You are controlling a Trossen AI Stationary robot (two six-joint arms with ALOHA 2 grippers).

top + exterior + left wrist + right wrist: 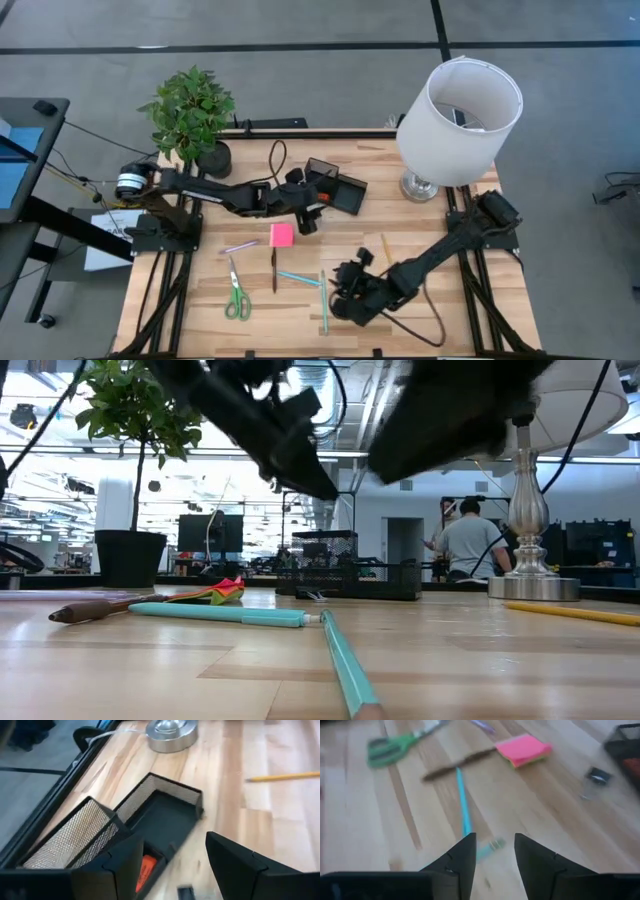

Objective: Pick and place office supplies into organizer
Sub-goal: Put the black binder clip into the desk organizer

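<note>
- The left gripper [308, 212] is hovering just near of the small black mesh desk organizer [335, 188], at the far middle of the wooden table [450, 320]; its jaws are standing partly open and holding nothing.
- In the left wrist view, a red-orange eraser [144, 871] is lying inside the organizer's low tray, showing between the open fingers [235, 865].
- The right gripper [343, 292] is hanging low over the near middle of the table, above the teal pens [300, 279]; its jaws are standing partly open with nothing between them.
- The pink square sticky-note pad [281, 235] is lying on the table near the left gripper, outside the organizer.
- The dark brown pen [273, 268] is lying just near of the pad.
- The green-handled scissors [237, 297] are lying at the near left, well apart from the organizer.
- A pale lilac pen [240, 246] is lying left of the pad.
- The yellow pencil [386, 250] is lying right of centre, between the organizer and the right arm.
- A small black clip [596, 775] is lying beside the organizer.
- The white-shaded lamp [460, 120] is standing at the far right; the potted plant [192, 115] is at the far left.
</note>
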